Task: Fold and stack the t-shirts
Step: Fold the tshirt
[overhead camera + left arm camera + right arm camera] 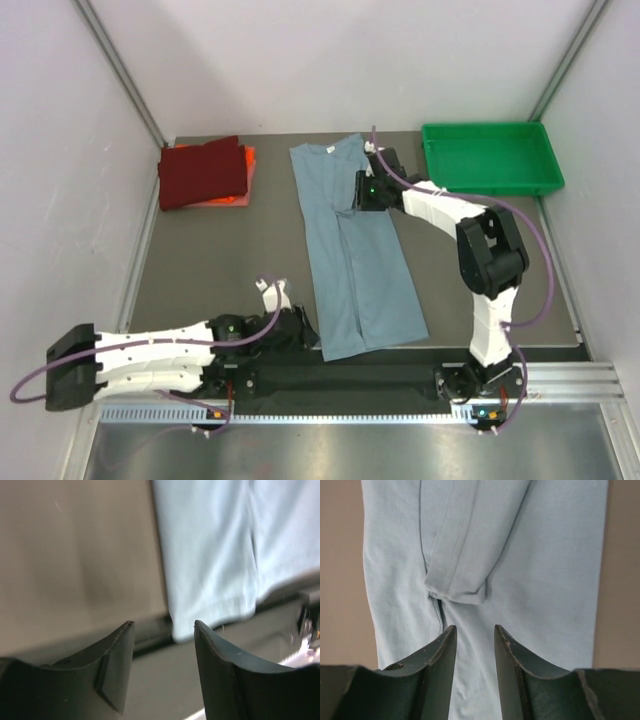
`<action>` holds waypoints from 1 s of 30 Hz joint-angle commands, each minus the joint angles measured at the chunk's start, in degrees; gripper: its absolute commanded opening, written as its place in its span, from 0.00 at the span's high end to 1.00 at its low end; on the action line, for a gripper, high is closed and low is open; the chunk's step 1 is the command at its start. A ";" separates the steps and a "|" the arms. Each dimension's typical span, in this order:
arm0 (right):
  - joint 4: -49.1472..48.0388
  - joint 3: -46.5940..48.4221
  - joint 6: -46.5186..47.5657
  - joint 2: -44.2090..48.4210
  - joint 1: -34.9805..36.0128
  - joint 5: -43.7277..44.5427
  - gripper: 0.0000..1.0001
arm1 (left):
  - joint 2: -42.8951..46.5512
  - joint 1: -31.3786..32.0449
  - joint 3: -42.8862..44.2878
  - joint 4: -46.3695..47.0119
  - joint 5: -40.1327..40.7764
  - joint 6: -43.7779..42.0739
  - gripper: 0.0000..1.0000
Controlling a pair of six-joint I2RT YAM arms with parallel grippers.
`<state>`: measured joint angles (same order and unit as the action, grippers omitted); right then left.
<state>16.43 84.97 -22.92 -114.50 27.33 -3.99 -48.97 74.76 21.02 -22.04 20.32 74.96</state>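
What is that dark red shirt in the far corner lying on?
The dark red shirt lies on an orange shirt, whose edge shows along its right and near sides; the rest is covered.

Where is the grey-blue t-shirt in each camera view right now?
Top external: grey-blue t-shirt, a long strip mid-table.
Left wrist: it fills the upper right, hem corner near centre.
Right wrist: it fills most of the frame, folded sleeve central.
Shared landmark: the centre line where its folded sides meet.

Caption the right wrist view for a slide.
Right pincer, jaws apart, hovers over the grey-blue t-shirt, its folded-in sleeve lying just ahead.
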 commanded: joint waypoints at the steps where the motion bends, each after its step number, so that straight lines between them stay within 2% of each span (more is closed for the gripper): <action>1: 4.74 3.10 1.12 6.54 -0.52 3.28 0.63 | -4.81 -9.43 2.54 5.24 -9.03 -8.85 0.44; 2: 8.32 1.10 1.29 8.48 -0.53 5.11 0.61 | -6.12 -12.42 1.84 9.52 -17.51 -9.73 0.46; 3: 10.01 -0.23 1.64 10.50 -0.61 5.31 0.59 | -6.40 -16.88 0.18 11.91 -20.03 -10.61 0.48; 4: 12.47 -2.77 1.65 14.44 -0.79 5.22 0.59 | -6.23 -18.06 -0.44 13.41 -22.49 -10.80 0.48; 8: 22.05 -12.70 1.47 25.70 -1.84 2.86 0.57 | -5.17 -21.58 0.07 14.31 -25.31 -12.55 0.47; 10: 23.38 -20.69 0.25 33.09 -1.76 2.50 0.56 | -5.52 -22.03 0.17 14.75 -26.81 -13.08 0.46; 13: 24.09 -30.72 -1.34 40.30 -2.54 -3.73 0.55 | -6.83 -22.03 -1.41 17.29 -31.82 -12.73 0.45; 15: 24.09 -36.33 -2.57 44.07 -2.81 -7.78 0.55 | -7.36 -21.85 -3.17 18.34 -32.88 -10.81 0.45; 19: 25.50 -41.98 -5.47 48.05 -3.25 -8.92 0.55 | -6.15 -21.59 -5.54 18.00 -33.59 -8.25 0.45; 22: 28.30 -43.57 -6.87 50.33 -3.51 -5.69 0.52 | -3.95 -20.45 -6.43 15.90 -31.74 -7.02 0.44; 24: 28.14 -46.02 -8.81 52.08 -3.51 -4.62 0.47 | -3.59 -20.27 -6.34 14.58 -31.39 -7.02 0.43; 30: 27.52 -50.51 -10.22 55.08 -4.04 -3.13 0.47 | -4.47 -19.13 -7.83 17.03 -31.74 -4.48 0.43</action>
<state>43.48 35.99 -31.16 -61.56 24.38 -8.64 -53.49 54.83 14.35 -7.55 -11.09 67.99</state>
